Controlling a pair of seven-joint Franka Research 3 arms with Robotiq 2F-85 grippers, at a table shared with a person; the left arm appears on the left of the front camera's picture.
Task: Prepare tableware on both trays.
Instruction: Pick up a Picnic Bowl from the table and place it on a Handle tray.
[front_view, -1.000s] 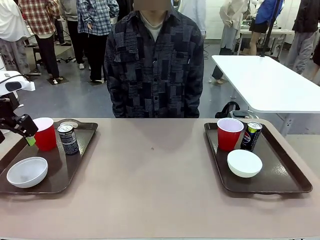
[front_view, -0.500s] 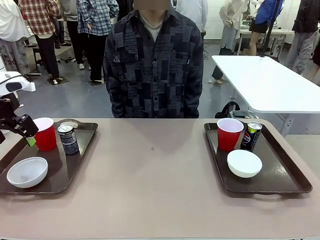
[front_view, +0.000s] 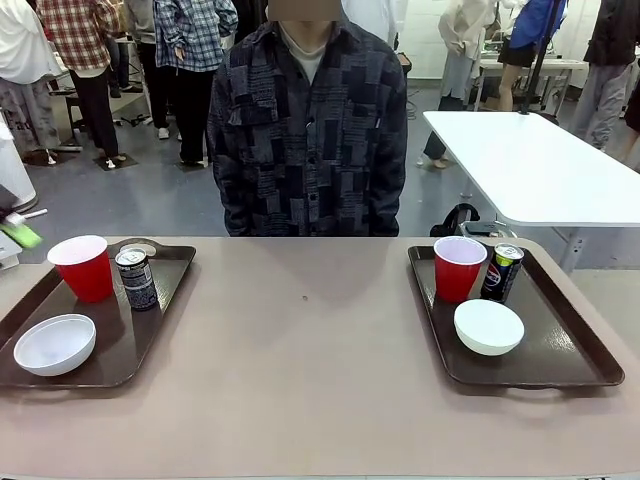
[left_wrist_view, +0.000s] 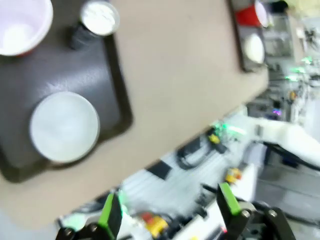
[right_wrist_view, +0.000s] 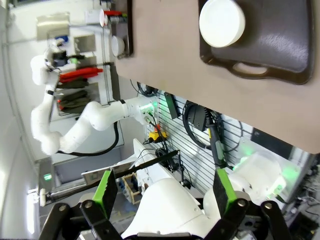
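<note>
Tableware already sorted on both large dark brown rectangular plastic trays with raised rims: on left tray (front_view: 150, 330) a red plastic party cup (front_view: 82, 267) at the far corner, a slim dark drink can (front_view: 135, 278) upright just beside it, and a small round white bowl (front_view: 55, 343) nearer the robot's side, apart from both. On right tray (front_view: 570, 345) the same set: red cup (front_view: 459, 267) touching or almost touching the dark can (front_view: 502, 271), white bowl (front_view: 489, 326) in front of them. Both cups upright and apparently empty, bowls empty too. Left gripper (left_wrist_view: 167, 215) with jaws spread wide, holding nothing, looking down past the table edge, left tray's bowl (left_wrist_view: 64, 127) up and to its left. Right gripper (right_wrist_view: 162, 192) also wide open and empty, off the table edge, right tray's bowl (right_wrist_view: 222, 22) far above in its view. Probably nothing left to place; each arm nearer to its own tray if any correction needed.
</note>
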